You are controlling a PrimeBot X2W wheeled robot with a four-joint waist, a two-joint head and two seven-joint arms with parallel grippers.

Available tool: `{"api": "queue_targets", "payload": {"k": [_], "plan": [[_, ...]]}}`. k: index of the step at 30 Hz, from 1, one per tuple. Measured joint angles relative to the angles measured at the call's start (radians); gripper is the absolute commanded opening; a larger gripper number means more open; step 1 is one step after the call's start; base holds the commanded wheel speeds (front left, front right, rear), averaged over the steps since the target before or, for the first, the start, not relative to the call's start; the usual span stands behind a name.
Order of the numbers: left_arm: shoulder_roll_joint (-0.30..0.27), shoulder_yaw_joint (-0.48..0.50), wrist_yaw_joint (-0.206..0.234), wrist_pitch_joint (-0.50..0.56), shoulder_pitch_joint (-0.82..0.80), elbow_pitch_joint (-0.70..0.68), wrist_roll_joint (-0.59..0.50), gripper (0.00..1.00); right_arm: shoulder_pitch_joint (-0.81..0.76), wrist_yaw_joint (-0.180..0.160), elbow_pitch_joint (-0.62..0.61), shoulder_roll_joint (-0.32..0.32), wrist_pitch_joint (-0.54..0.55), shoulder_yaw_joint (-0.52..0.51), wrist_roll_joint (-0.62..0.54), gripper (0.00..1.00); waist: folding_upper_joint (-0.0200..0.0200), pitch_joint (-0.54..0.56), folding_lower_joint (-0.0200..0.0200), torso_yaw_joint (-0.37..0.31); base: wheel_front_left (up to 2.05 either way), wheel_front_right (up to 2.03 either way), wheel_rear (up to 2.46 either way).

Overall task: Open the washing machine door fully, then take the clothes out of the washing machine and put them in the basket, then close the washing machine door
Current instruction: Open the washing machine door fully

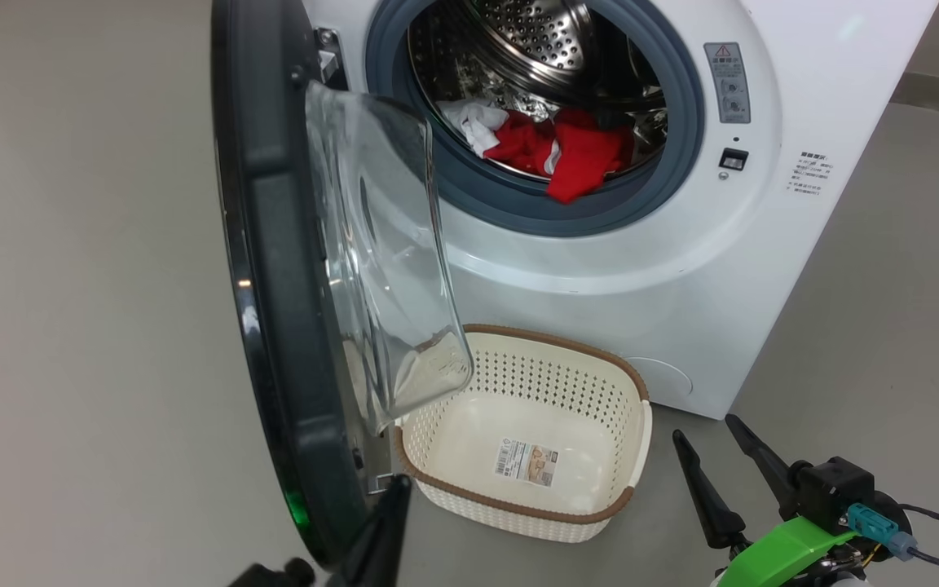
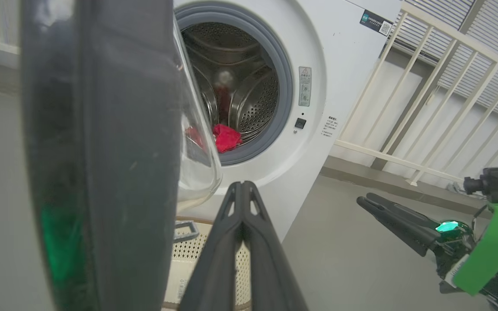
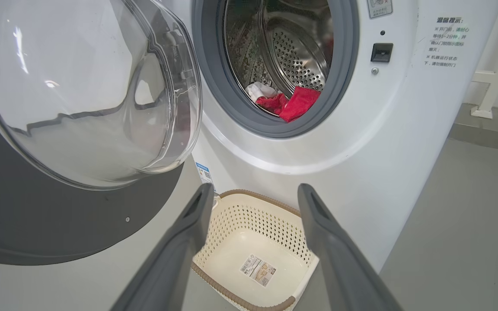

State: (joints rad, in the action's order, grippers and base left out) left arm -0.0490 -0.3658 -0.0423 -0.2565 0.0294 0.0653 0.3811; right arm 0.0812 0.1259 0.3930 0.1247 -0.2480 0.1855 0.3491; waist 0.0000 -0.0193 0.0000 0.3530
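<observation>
Head view: the washing machine door [image 1: 274, 285] stands swung open, edge-on, its glossy black ring carrying a bulging clear glass bowl [image 1: 388, 261]. The white washing machine [image 1: 681, 269] shows a grey rubber ring [image 1: 453, 191] and a perforated steel drum [image 1: 543, 33]. The clothes [image 1: 567, 151], soft red and white fabric, lie crumpled at the drum's front lip. The basket [image 1: 551, 338], cream perforated plastic with a brown woven-look rim, sits on the smooth grey floor [image 1: 70, 326] before the machine, a paper label [image 1: 526, 463] on its bottom.

Left wrist view: the left gripper [image 2: 242, 185] has its dark tapered fingers pressed together, holding nothing, just beside the door's rim.

Right wrist view: the right gripper [image 3: 256, 186] has its fingers spread wide, holding nothing, pointing toward the basket.
</observation>
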Motion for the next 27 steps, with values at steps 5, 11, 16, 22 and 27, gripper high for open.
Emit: {"api": "queue_targets", "payload": {"k": [5,11,16,22,27], "plan": [[0.000,0.043,0.008,0.000,-0.030,0.058,0.024,0.00,0.000,0.000,-0.001,0.000,0.000,-0.003,0.000,1.00,0.0000,-0.002,0.0000,0.003,0.00,0.00,0.00],[0.003,0.072,0.008,0.000,-0.035,0.089,0.032,0.00,0.000,0.000,-0.002,-0.001,0.000,-0.005,0.000,1.00,0.0000,-0.002,0.0000,0.003,0.00,0.00,0.00],[0.000,0.135,0.012,0.000,-0.035,0.102,0.022,0.00,0.000,0.000,-0.005,-0.002,0.000,-0.004,0.000,1.00,0.0000,-0.007,0.0000,0.005,0.00,0.00,0.00],[-0.018,0.230,0.017,0.000,-0.035,0.113,0.015,0.00,0.000,0.000,-0.008,-0.002,0.000,-0.003,0.000,1.00,0.0000,-0.021,0.0000,0.008,0.00,0.00,0.00],[-0.025,0.310,0.024,0.000,-0.040,0.126,0.007,0.00,0.001,0.000,-0.010,-0.001,0.000,-0.002,0.000,1.00,0.0000,-0.032,0.0000,0.009,0.00,0.00,0.00]]}}
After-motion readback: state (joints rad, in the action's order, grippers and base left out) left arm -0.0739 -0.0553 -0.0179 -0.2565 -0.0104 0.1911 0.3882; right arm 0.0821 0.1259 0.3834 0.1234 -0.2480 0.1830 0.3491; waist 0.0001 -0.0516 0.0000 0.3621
